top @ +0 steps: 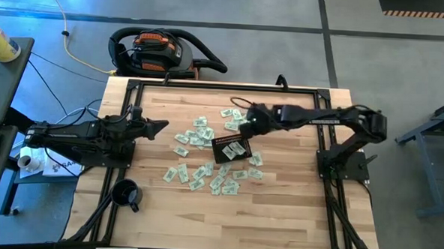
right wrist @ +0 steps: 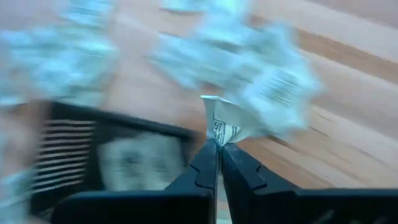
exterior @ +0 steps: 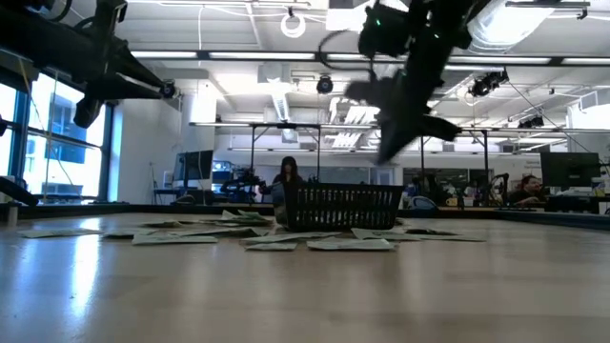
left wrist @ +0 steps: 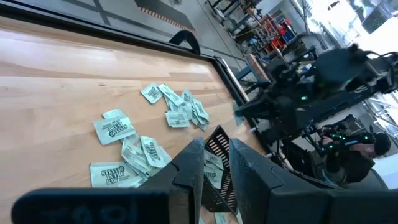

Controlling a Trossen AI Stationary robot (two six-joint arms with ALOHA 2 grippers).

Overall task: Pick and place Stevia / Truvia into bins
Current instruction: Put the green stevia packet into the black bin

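Many pale green and white sachets (top: 199, 142) lie scattered over the middle of the wooden table (top: 293, 218), and we see the black basket (top: 231, 149) standing among them with at least one sachet inside it. We find the right gripper (right wrist: 218, 144) raised above the table just beyond the basket's far side, its fingers pinched together on a single sachet (right wrist: 225, 122) that stands up from their tips. The left gripper (left wrist: 216, 149) waits at the table's left side, well apart from the basket, its fingers slightly parted and holding nothing. A black mug (top: 127, 193) sits near the front left corner. We note a person (exterior: 287, 181) seated in the room behind.
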